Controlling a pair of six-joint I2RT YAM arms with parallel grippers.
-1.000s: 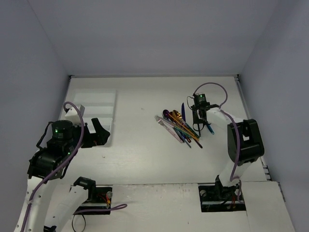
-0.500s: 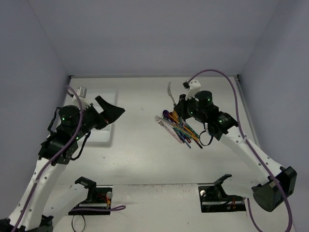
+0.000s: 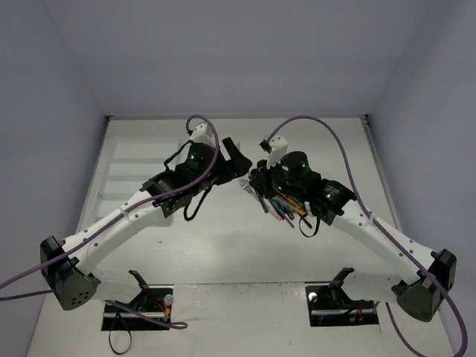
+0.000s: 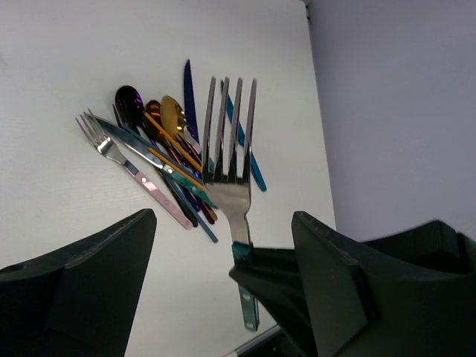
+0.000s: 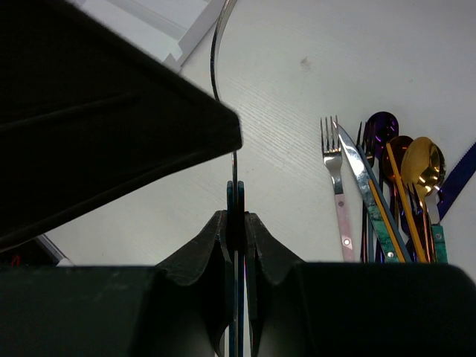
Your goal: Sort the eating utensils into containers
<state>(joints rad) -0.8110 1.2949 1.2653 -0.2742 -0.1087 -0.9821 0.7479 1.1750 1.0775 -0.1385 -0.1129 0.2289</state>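
Note:
My right gripper (image 5: pixel 236 217) is shut on the teal handle of a silver fork (image 4: pixel 229 149) and holds it above the table, tines up; it shows edge-on in the right wrist view (image 5: pixel 223 44). My left gripper (image 4: pixel 223 220) is open, its wide jaws on either side of that fork without touching it. From the top view the two grippers, left (image 3: pixel 236 159) and right (image 3: pixel 259 178), meet at the table's middle. The other utensils lie in a pile (image 3: pixel 284 202), also in the left wrist view (image 4: pixel 165 152). The white tray (image 3: pixel 125 160) lies at the far left.
A pink-handled fork (image 4: pixel 141 183) lies at the pile's left edge, also in the right wrist view (image 5: pixel 339 201). The left arm stretches over the tray's near right part. A tray corner (image 5: pixel 167 22) shows in the right wrist view. Walls close in the table at the back and sides.

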